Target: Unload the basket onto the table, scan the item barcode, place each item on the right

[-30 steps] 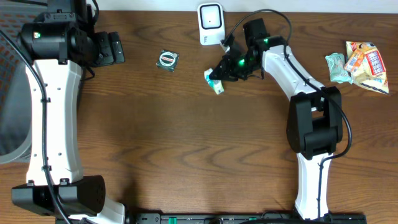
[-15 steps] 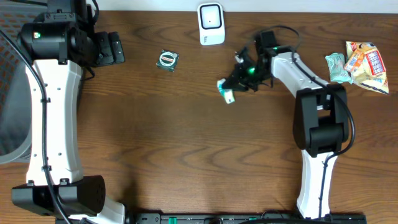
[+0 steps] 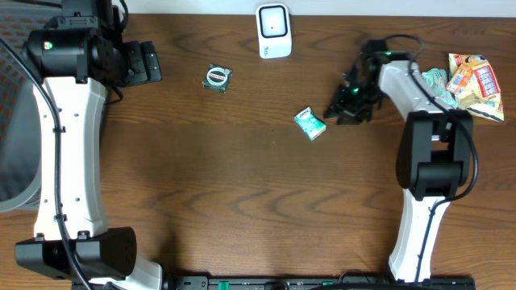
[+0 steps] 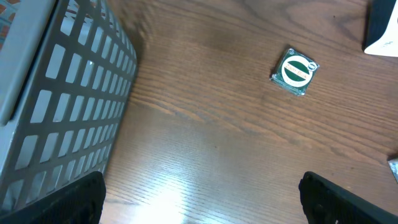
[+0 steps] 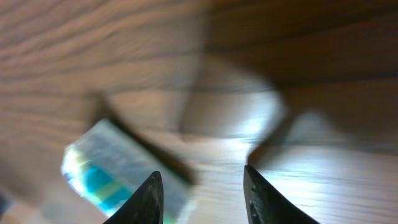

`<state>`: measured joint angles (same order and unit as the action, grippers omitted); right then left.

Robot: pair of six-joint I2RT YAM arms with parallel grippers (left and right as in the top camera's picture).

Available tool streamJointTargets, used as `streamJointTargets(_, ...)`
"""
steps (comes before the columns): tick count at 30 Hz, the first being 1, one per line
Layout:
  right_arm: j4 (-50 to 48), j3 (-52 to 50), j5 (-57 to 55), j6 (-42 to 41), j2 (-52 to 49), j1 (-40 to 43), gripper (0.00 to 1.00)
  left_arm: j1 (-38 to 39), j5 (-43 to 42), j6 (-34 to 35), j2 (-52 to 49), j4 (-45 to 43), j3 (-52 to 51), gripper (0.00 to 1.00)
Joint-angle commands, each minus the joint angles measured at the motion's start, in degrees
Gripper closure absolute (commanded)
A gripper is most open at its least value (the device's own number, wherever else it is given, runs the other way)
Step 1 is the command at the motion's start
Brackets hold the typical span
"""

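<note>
No legible text anywhere (print on the snack packets (image 3: 476, 80) too small)

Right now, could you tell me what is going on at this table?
The right gripper hovers open and empty beside a small green box, which lies on the table, apart from the scanner. The left gripper hangs open near the basket, holding nothing. Another small item and some snack packs lie untouched.

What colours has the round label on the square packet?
Label: green, white, red band; clearest in left wrist view.
</note>
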<state>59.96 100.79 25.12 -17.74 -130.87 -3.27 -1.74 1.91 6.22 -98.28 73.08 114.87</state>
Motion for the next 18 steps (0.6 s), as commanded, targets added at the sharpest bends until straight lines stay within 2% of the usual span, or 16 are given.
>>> streamJointTargets(1,3.45,5.22,-5.09,3.1,-0.37,1.16,0.64,-0.24,0.92,0.52,-0.22,0.0,-0.28,0.02)
streamJointTargets(6,7.3,8.66,-5.07,6.27,-0.37,0.7,0.54,-0.24,0.92,0.5,-0.22,0.0,-0.28,0.02)
streamJointTargets(10,7.28,8.74,-5.11,6.25,-0.37,0.2,0.35,-0.24,0.92,0.5,-0.22,0.0,-0.28,0.02)
streamJointTargets(13,6.67,8.72,-5.09,6.21,-0.37,0.11,0.16,-0.24,0.92,0.5,-0.22,0.0,-0.28,0.03)
streamJointTargets(18,6.25,8.72,-5.09,5.97,-0.37,0.11,0.01,-0.24,0.92,0.5,-0.22,0.0,-0.28,0.02)
